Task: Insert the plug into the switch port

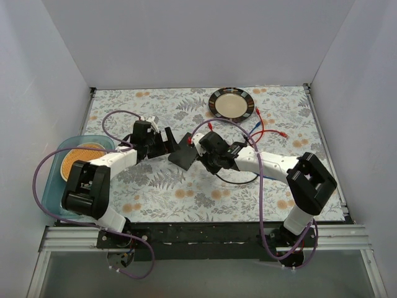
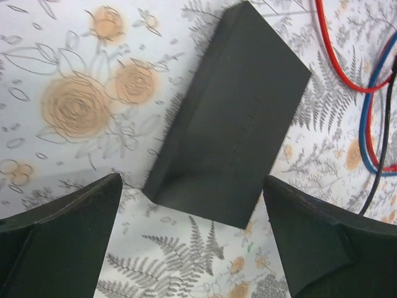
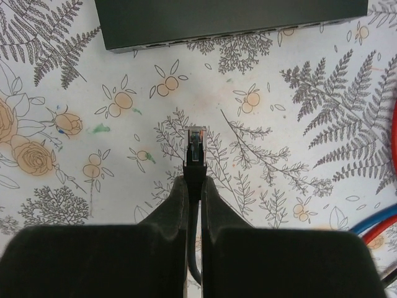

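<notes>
The switch (image 1: 182,156) is a flat black box on the flowered cloth between my two grippers. In the right wrist view it (image 3: 236,17) lies across the top, with its row of small ports (image 3: 248,35) along the near edge. My right gripper (image 3: 193,185) is shut on a black cable's plug (image 3: 196,144), whose clear tip points at the port row a short way off, above the cloth. My left gripper (image 2: 192,248) is open and empty, with a short end of the switch (image 2: 232,118) just beyond its fingers (image 2: 62,239). In the top view the left gripper (image 1: 166,138) sits left of the switch and the right gripper (image 1: 200,144) right of it.
A dark-rimmed round plate (image 1: 231,103) stands at the back. Loose red and blue cables (image 1: 260,127) lie right of the switch and show in the left wrist view (image 2: 338,62). A teal tray (image 1: 53,186) with a round orange item is at the left edge.
</notes>
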You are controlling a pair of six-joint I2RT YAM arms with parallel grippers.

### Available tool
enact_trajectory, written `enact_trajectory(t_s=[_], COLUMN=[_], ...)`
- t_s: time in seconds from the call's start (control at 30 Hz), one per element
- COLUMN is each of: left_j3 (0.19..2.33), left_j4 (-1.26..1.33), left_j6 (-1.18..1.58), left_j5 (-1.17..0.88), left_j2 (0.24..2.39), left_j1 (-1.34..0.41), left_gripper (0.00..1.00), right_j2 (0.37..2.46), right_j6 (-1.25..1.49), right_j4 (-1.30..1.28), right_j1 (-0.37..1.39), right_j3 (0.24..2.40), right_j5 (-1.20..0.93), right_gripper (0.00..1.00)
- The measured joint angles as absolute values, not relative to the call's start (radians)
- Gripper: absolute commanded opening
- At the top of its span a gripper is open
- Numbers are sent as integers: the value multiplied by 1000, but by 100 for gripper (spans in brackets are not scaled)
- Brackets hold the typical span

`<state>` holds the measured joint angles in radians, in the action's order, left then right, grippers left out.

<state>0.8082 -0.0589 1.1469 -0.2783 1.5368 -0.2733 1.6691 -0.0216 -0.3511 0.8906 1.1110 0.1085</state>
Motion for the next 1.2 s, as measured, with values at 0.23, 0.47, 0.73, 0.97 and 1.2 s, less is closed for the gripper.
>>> enact_trajectory(t_s=[0.23,0.47,0.73,0.97,1.2], left_j3=[892,1000,1004,1004,1003], left_j4=[-21,11,45,54,54], left_j6=[1133,1122,1142,1148,1150], left_j5=[-369,-461,-546,-579,-601], left_j2=[1691,1797,1842,1845,1845], left_j1=[-175,-170,-172,-172,-172], left_gripper=[98,98,98,98,98], right_j2=[1723,1791,1812,1870,1911], right_j6=[-167,-242,-263,-265,-255], right_j4=[-265,-245,-217,-215,-244], right_j1=[891,892,924,971,985], right_j3=[1104,1124,1146,1184,1240], right_j5=[124,162,215,248,295], right_gripper=[1,1,1,1,1])
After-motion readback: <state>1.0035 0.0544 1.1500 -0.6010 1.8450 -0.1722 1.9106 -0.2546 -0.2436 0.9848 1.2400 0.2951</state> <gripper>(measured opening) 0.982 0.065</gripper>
